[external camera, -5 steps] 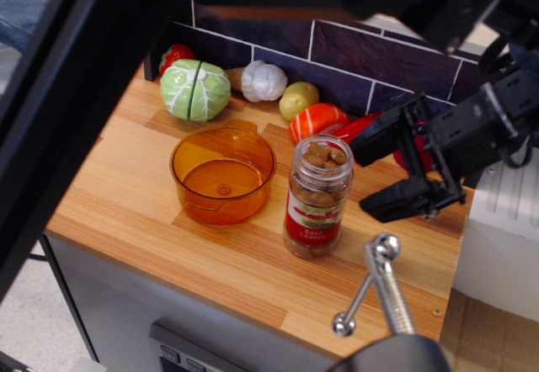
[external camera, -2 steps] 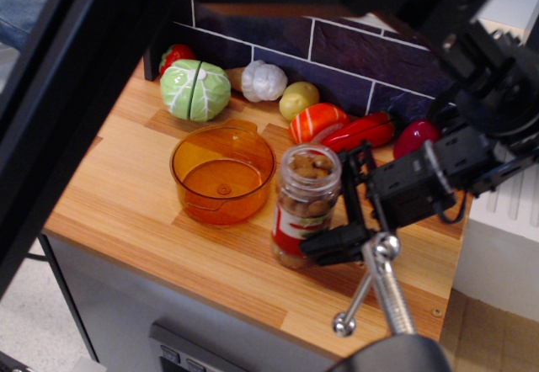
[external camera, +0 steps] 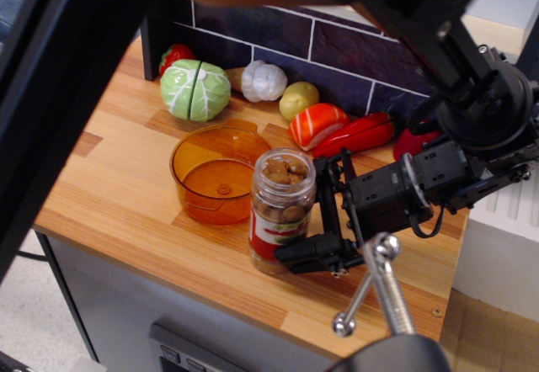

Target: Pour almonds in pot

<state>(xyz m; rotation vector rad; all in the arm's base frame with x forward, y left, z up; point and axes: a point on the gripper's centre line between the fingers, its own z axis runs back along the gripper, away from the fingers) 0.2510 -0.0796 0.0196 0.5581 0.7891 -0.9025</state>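
Orange pot point(external camera: 221, 172) empty | gripper point(external camera: 318, 214) grasping jar of almonds point(external camera: 282, 212), upright, beside pot

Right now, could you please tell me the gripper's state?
Gripper: jaws either side of the almond jar, touching it; whether it is clamped cannot be told.

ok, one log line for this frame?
phase: grasping jar | claw: around jar of almonds, closure unclear | jar: upright, on counter beside pot | pot: empty | pour: not yet started
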